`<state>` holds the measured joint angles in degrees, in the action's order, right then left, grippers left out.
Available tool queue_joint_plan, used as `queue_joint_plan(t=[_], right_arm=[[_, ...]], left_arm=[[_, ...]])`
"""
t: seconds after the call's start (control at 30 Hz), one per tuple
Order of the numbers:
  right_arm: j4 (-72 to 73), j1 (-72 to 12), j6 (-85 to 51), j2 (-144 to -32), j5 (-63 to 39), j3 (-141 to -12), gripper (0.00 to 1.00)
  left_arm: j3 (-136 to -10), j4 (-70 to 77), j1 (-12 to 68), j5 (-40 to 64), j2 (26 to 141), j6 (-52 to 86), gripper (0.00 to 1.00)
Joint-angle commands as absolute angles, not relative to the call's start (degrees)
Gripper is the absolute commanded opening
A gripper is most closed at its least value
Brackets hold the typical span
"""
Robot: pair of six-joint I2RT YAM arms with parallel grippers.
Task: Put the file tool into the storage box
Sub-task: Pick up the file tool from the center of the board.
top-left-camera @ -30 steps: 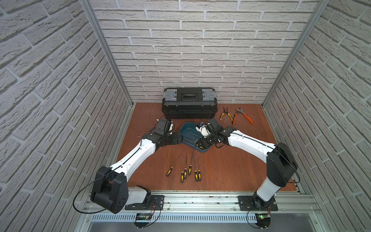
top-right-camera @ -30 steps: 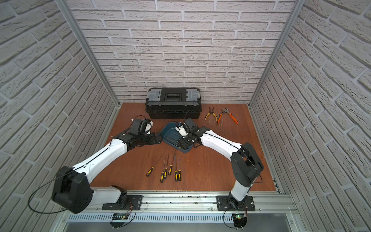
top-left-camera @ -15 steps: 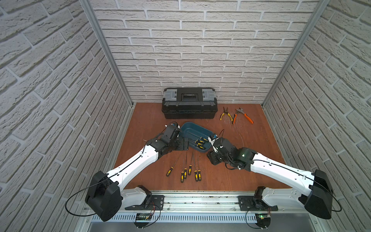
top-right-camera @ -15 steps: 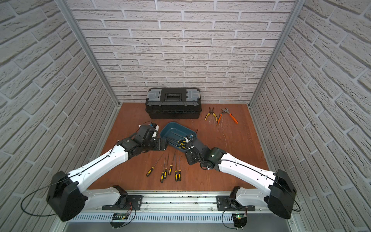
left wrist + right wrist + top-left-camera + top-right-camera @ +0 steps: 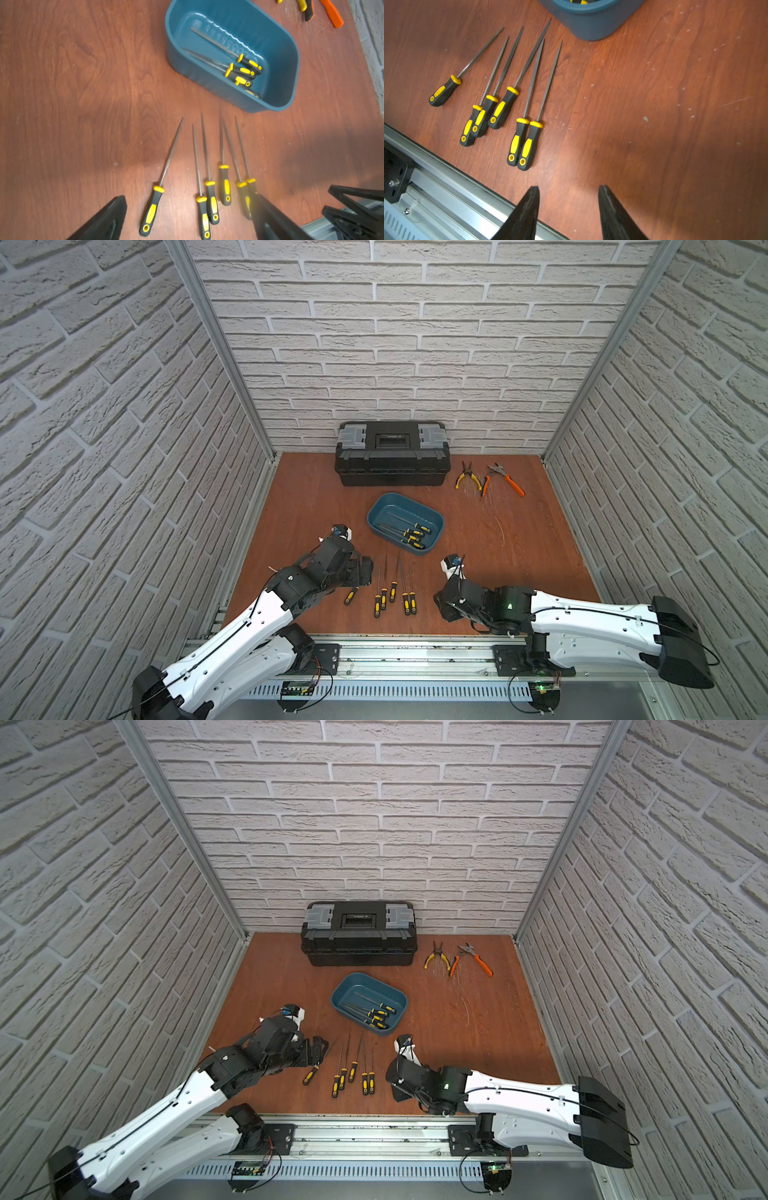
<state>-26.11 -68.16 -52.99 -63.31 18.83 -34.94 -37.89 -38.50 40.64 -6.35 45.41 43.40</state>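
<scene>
The teal storage box [image 5: 386, 506] [image 5: 353, 986] sits mid-table with several black-and-yellow file tools [image 5: 413, 533] lying inside; its wall shows in the left wrist view [image 5: 270, 41]. Several more file tools [image 5: 392, 593] [image 5: 352, 1071] [image 5: 224, 187] [image 5: 519, 141] lie in a row on the wood in front of it. My left gripper [image 5: 363, 572] [image 5: 189, 218] hovers open just above the left end of that row, holding nothing. My right gripper [image 5: 442, 605] [image 5: 569, 187] is open and empty, low by the front edge, to the right of the row.
A black toolbox [image 5: 392, 454] stands against the back wall. Yellow pliers [image 5: 467, 479] and orange cutters [image 5: 505, 481] lie at the back right. A metal rail [image 5: 395, 651] runs along the table's front edge. Brick walls close in both sides.
Both arms have drawn back from the storage box toward the front. The left gripper now sits over the row of files, the right one by the front edge.
</scene>
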Motion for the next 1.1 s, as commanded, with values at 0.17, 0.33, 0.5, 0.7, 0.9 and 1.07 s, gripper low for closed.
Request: queue_joint_plan(t=[0.17, 0.33, 0.5, 0.7, 0.9, 1.07], right_arm=[[-21.1, -72.6, -59.2, -78.1, 21.6, -41.2, 0.5], [-17.5, -72.8, -58.8, -80.1, 21.0, -41.1, 0.49], [-17.7, -72.7, -58.2, -83.3, 21.3, -42.8, 0.49], [-17.5, -72.7, -58.4, -88.2, 21.1, -44.9, 0.49], [-20.8, -72.7, -60.0, -90.6, 22.8, -46.1, 0.47], [-21.1, -72.7, -62.0, -88.5, 23.8, -42.4, 0.46]], left_arm=[[-37.5, -40.3, 41.0, -7.0, 44.7, 44.6, 0.98], [-38.2, -40.3, 41.1, -7.8, 43.0, 44.5, 0.98], [-38.2, -40.3, 41.1, -7.8, 42.8, 44.4, 0.98], [-38.3, -39.7, 41.2, -7.5, 43.9, 44.5, 0.98], [-39.6, -37.6, 41.1, -6.8, 47.2, 42.9, 0.98], [-42.2, -36.9, 41.1, -7.0, 51.9, 41.0, 0.98]])
